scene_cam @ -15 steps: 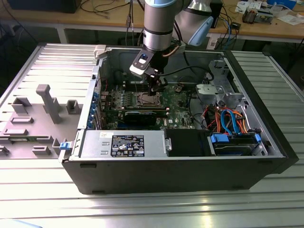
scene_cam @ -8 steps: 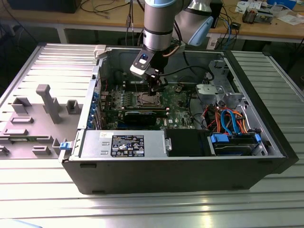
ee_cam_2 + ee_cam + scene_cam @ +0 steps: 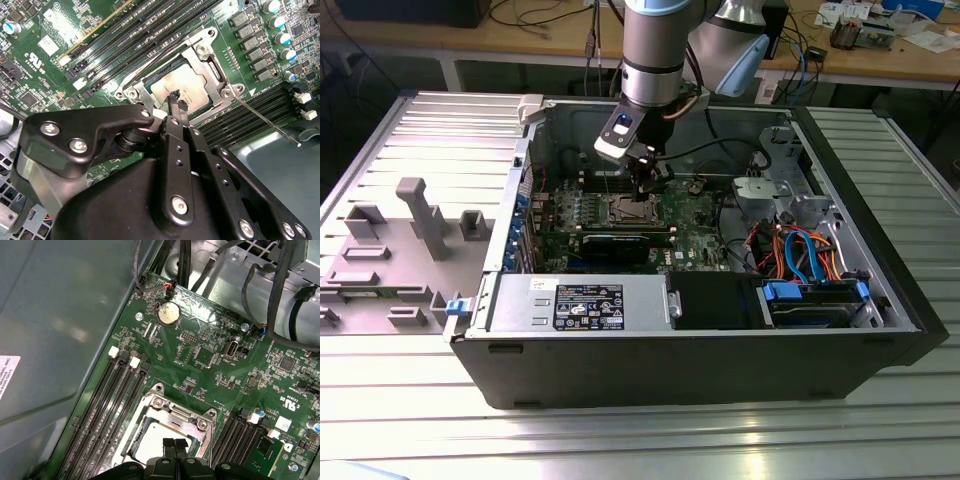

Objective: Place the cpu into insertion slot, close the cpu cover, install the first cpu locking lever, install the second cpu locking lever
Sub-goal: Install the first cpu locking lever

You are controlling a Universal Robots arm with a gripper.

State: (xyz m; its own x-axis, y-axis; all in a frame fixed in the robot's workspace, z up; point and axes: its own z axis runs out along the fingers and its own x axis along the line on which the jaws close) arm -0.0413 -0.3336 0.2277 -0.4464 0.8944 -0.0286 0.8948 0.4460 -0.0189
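Lays the open computer case (image 3: 670, 350) flat on the ribbed surface (image 3: 620, 440), benches (image 3: 880, 60) behind, giving straight-down access to the board (image 3: 200, 355). Hangs the claw (image 3: 176, 98) clenched and empty above the cpu (image 3: 190, 87), seated in the insertion slot (image 3: 148, 80) under the apparently lowered cpu cover (image 3: 202, 49), with a thin lever (image 3: 265, 117) sticking out unlatched.

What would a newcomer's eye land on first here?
The robot arm reaching down into the open computer case, at the middle of the exterior view. In both wrist views its gripper hangs just above the silver cpu, a metal cover framing it.
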